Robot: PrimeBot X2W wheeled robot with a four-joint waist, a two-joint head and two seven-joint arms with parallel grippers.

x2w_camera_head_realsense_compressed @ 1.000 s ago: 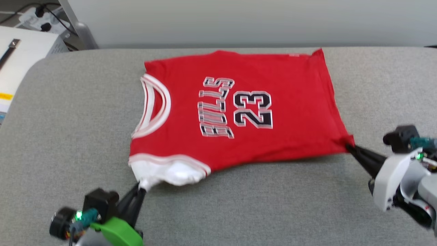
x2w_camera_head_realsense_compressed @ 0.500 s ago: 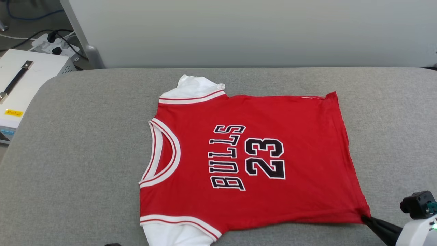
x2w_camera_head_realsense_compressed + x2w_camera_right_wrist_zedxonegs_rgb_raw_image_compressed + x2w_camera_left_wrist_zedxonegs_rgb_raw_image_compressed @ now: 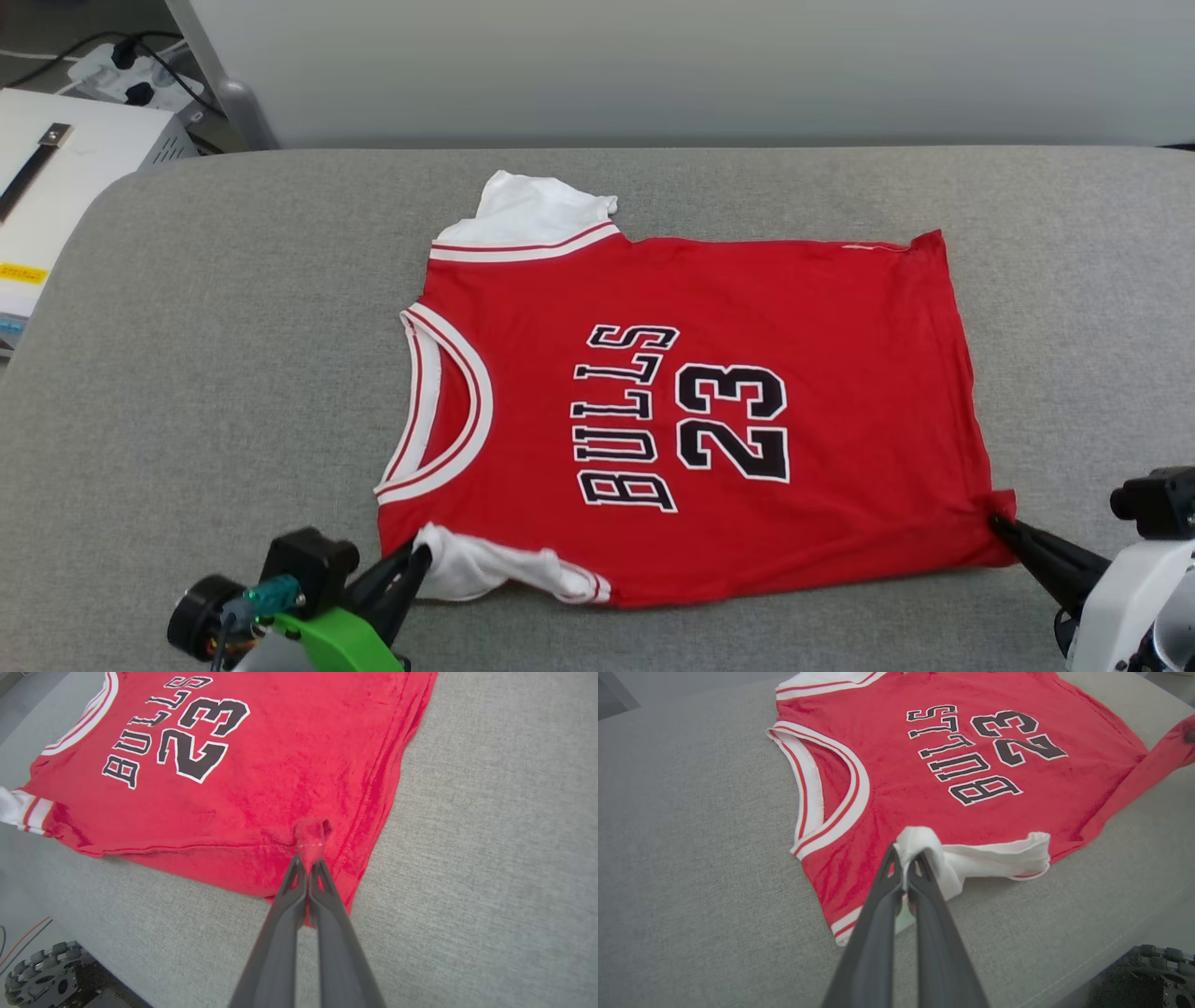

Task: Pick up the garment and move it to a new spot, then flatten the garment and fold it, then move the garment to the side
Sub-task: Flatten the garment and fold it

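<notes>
The garment (image 3: 747,308), a red jersey with black "BULLS 23" lettering, lies front-up on the grey padded table (image 3: 205,327), collar to the left. My left gripper (image 3: 422,557) is shut on its near white sleeve (image 3: 994,858), which is lifted and folded inward. At the lower right my right gripper (image 3: 999,523) is shut on the near hem corner (image 3: 310,835), pinching red cloth. The far white sleeve (image 3: 527,210) lies flat at the top. Both grips show close up in the wrist views, left gripper (image 3: 906,854) and right gripper (image 3: 308,858).
A white box (image 3: 56,177) with a handle and a power strip (image 3: 121,65) stand beyond the table's left end. A pale wall (image 3: 653,65) runs behind the far edge. Grey padding lies bare on both sides of the garment. A wheel of the robot's base (image 3: 42,970) shows below the table edge.
The head camera shifted. Both grippers, still shut on the garment, have moved forward; the near sleeve and hem corner now fold inward over the cloth. The far sleeve has come into sight.
</notes>
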